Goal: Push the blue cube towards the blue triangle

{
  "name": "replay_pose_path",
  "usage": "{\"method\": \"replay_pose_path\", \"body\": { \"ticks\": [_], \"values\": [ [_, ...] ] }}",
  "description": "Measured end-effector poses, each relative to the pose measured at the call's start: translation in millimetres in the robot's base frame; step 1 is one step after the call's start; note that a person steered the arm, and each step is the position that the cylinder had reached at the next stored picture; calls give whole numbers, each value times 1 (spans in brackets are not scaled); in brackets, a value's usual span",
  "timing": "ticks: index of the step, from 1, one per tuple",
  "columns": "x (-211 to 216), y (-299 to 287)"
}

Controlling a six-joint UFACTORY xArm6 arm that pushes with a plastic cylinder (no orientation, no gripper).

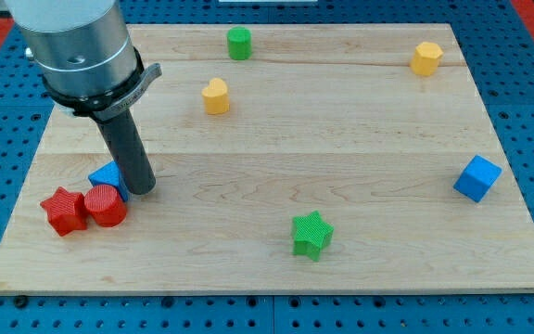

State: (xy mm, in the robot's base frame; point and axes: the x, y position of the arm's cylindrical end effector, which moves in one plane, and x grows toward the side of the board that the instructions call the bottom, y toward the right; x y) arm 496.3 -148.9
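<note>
The blue cube [476,178] sits near the board's right edge, far from everything else. The blue triangle [106,175] lies at the view's left, partly hidden behind my rod. My tip [140,189] rests on the board just to the right of the blue triangle, touching or nearly touching it, and far to the left of the blue cube.
A red star [64,211] and a red cylinder [107,206] sit just below the blue triangle. A green star [311,235] lies at bottom centre. A yellow heart-like block [215,96], a green cylinder [239,43] and a yellow hexagon [425,57] lie toward the top.
</note>
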Motion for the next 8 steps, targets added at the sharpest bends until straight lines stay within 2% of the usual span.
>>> {"method": "replay_pose_path", "body": {
  "ticks": [1, 2, 4, 5, 7, 8],
  "values": [
    [0, 7],
    [0, 84],
    [-5, 125],
    [-12, 182],
    [30, 362],
    [29, 460]
  ]
}}
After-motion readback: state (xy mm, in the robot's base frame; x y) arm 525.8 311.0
